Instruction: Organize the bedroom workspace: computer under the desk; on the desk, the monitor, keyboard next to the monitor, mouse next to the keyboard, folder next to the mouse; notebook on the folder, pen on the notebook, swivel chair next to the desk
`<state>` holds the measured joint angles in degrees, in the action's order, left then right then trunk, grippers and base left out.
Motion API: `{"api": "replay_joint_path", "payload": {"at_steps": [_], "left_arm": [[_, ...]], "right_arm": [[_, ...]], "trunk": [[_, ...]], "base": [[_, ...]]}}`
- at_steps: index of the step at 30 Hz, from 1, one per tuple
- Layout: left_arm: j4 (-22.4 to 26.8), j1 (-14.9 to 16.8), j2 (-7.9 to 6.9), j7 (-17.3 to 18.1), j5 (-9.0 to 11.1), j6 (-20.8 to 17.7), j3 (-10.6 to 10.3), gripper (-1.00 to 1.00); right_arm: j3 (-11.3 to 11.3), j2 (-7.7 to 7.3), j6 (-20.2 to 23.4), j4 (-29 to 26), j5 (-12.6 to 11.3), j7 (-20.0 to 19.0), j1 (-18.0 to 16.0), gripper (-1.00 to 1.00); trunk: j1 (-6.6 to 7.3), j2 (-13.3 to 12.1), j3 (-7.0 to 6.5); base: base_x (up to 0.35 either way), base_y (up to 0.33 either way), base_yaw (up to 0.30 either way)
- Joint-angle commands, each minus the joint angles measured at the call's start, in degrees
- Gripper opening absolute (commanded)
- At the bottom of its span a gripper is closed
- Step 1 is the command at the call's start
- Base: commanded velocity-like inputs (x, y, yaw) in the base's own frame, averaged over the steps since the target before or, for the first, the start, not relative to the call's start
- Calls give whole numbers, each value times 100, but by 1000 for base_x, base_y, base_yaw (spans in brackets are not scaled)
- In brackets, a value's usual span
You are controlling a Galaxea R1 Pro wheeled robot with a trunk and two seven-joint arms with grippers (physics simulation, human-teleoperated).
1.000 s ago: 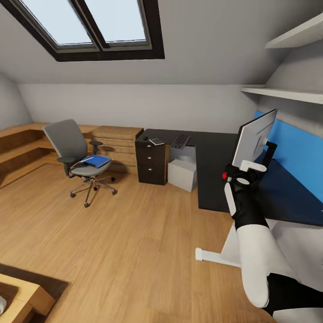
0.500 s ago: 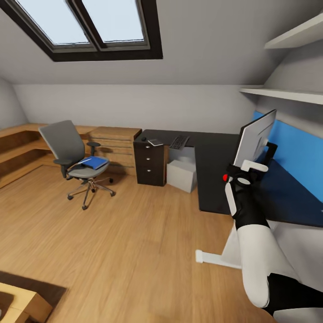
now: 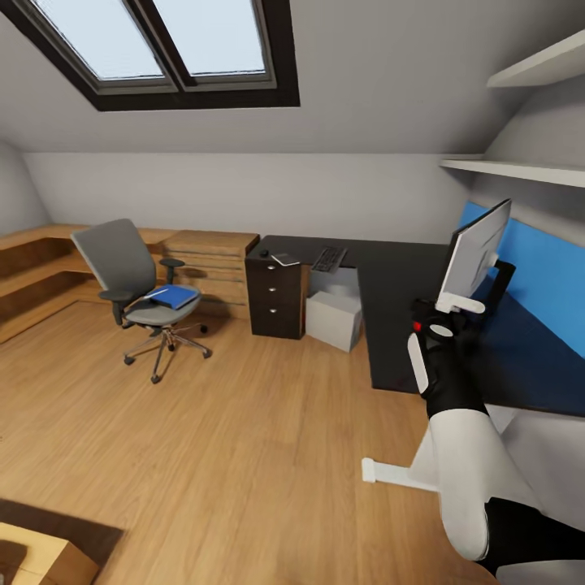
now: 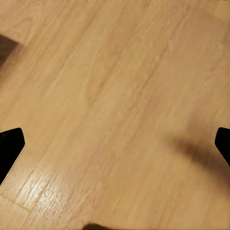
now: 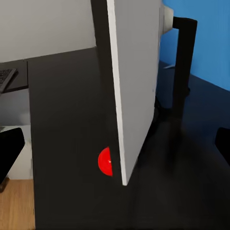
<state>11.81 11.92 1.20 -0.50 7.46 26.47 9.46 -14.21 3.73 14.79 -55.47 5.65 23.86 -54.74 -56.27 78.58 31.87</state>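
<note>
The desk [image 3: 406, 325], glossy black and L-shaped, is the landmark — its three-drawer unit [image 3: 276, 296] closes the end nearest the swivel chair. The swivel chair [image 3: 134, 280] stands on the wood floor [image 3: 227, 439] well apart from the desk, beyond the drawer unit, in front of a light-wood drawer chest [image 3: 207, 260]. The monitor [image 3: 475, 252] stands on the desk's near wing, in front of the blue upright panel [image 3: 540, 276], seen nearly edge-on; in the right wrist view its pale back and black stand are plain, as is a red object partly hidden behind it. The computer [image 3: 333, 318], a light-grey box, sits on the floor under the desk beside the drawer unit. The folder [image 3: 172, 296] lies on the chair seat. The keyboard [image 3: 329, 258] lies on the far wing of the desk, above the computer. The notebook [image 3: 285, 259] rests on the desk over the drawer unit, with the mouse [image 3: 263, 252] just beside it.

The right gripper [image 5: 115, 143] is spread wide — its two black fingers stand apart either side of the monitor's lower edge, gripping nothing. The left gripper [image 4: 115, 143] is likewise wide, above bare floor.
</note>
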Motion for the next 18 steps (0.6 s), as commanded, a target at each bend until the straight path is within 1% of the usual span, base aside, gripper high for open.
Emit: {"api": "replay_joint_path", "payload": {"at_steps": [1,6,13,18], "left_arm": [[-3,3,2,-1,37,16,-6,100],[-3,3,1,1,36,16,-6,100],[-3,3,-2,-2,30,16,-6,100],[-3,3,-4,-2,31,16,-6,100]], "right_arm": [[-12,6,51,-10,59,-4,-4,100],[-16,-1,51,-18,59,-4,-2,100],[-20,-35,50,-23,59,-1,0,100],[-20,-44,50,-19,61,1,-1,100]], "trunk": [[-1,3,6],[-1,3,6],[-1,3,6],[-1,3,6]], "base": [[76,194,0],[46,113,0],[27,30,0],[192,6,0]]}}
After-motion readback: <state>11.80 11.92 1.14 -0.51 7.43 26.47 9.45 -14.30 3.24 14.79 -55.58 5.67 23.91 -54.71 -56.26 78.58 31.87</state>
